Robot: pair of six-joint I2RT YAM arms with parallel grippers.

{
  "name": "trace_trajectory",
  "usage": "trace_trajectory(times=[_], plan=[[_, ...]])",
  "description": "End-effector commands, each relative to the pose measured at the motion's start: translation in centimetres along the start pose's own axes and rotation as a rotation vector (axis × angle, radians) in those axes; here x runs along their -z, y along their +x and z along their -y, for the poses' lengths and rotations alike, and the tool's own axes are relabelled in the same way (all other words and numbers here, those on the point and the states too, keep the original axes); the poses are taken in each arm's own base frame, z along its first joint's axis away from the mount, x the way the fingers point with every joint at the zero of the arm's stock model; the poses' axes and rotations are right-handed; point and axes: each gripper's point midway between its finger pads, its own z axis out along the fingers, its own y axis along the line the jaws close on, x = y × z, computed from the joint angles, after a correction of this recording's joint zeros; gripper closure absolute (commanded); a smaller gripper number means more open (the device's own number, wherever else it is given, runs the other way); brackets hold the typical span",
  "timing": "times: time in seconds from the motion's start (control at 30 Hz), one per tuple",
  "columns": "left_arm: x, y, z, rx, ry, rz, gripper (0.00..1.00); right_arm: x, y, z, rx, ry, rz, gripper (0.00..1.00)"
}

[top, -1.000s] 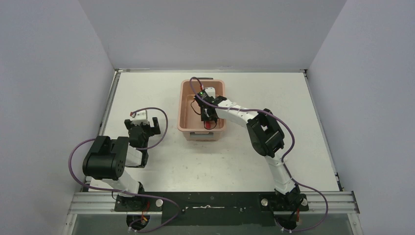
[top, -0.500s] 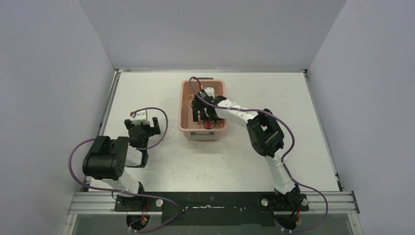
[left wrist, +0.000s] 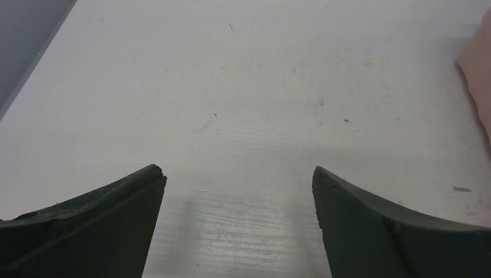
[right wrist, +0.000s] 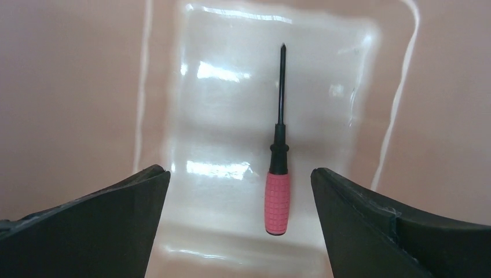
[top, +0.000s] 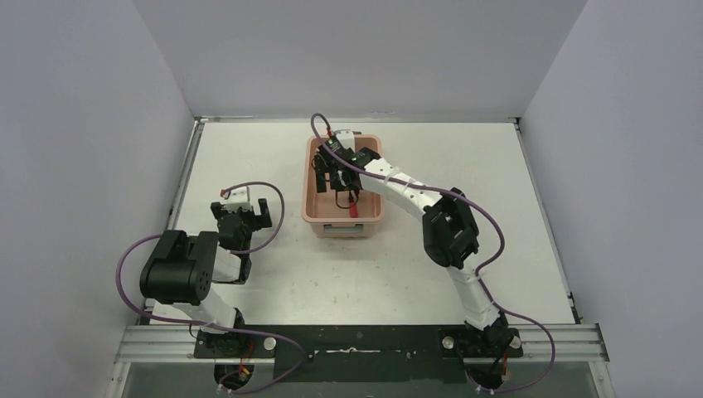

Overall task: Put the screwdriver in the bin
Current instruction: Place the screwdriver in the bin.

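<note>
The screwdriver (right wrist: 277, 197), with a red gridded handle and a thin dark shaft, lies flat on the floor of the salmon-pink bin (right wrist: 69, 87). My right gripper (right wrist: 239, 169) hangs open above it, the handle lying between the fingers' lines but touching neither. From above, the right gripper (top: 336, 177) is over the bin (top: 308, 201), and the screwdriver (top: 354, 211) rests near its front end. My left gripper (top: 242, 209) stands open over bare table to the left of the bin, and in its own view the left gripper (left wrist: 239, 169) holds nothing.
The bin's corner (left wrist: 482, 63) shows at the right edge of the left wrist view. White walls enclose the table (top: 464, 157) on three sides. Purple cables loop along both arms.
My right gripper opened and let go of the screwdriver, which now lies on the bin floor. The gripper then drew back toward the bin's far end. The left arm stayed still.
</note>
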Motion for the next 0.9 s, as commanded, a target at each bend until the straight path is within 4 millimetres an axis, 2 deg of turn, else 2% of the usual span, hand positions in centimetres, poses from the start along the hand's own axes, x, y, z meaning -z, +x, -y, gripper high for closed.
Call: trace_trajectory(times=[0.0,0.17,0.33,0.53,0.7,0.77,0.87], plan=[[-0.6,-1.7,0.2,0.001,0.003,0.051,0.03,5.5,-5.3,-0.2,0.003,0.007,0.132,0.0],[-0.6,-1.6,0.2,0.0,0.003,0.05,0.03,9.5,-9.0,-0.2,0.005,-0.008,0.217,0.0],[-0.6,-1.7,0.2,0.001,0.002,0.05,0.03,14.3,-12.8,-0.4,0.002,-0.056,0.324,0.0],[-0.6,-1.7,0.2,0.0,0.003,0.051,0.03,19.4,-15.6,0.0,-0.01,-0.104,0.437,0.0],[-0.6,-1.6,0.2,0.0,0.003,0.05,0.03,22.0,-16.8,0.4,0.024,-0.126,0.495,0.0],[-0.6,-1.7,0.2,0.001,0.003,0.051,0.03,22.5,-17.0,1.2,0.047,-0.109,0.505,0.0],[-0.6,-1.7,0.2,0.001,0.003,0.051,0.03,23.2,-17.6,3.4,0.063,-0.068,0.516,0.0]])
